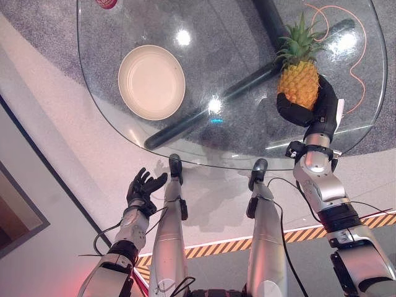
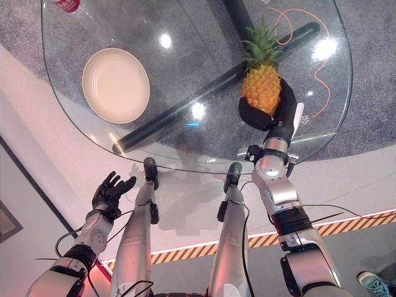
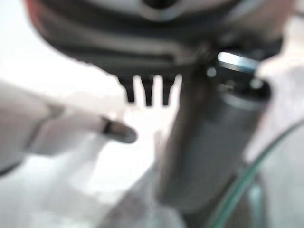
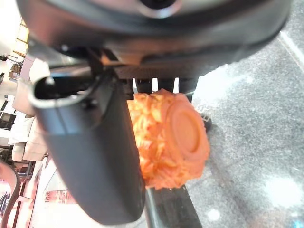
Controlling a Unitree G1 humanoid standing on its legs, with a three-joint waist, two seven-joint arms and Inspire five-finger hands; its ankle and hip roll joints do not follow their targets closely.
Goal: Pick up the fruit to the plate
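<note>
Glass counter (image 1: pixel 247 139), rounded corners. Red can (image 1: pixel 106 3) at its far left edge. Orange cord (image 1: pixel 361 49) loops beneath far right corner. Yellow-black striped tape (image 1: pixel 309 234) on floor.

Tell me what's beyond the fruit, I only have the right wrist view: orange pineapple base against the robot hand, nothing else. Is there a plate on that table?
Observer: Yes. A cream plate sits on the glass table, toward the robot's left of the pineapple, with nothing on it.
Operator: Is the crown still on the fruit?
Observer: Yes, green leaves point away from the robot; the right robot hand is curled round the lower body.
Operator: Left side busy?
Observer: No. The left robot hand is off the table's near edge, fingers relaxed, holding nothing.
Operator: Anything else on the table?
Observer: A red object at the far left edge, mostly cut off, past the plate.
</note>
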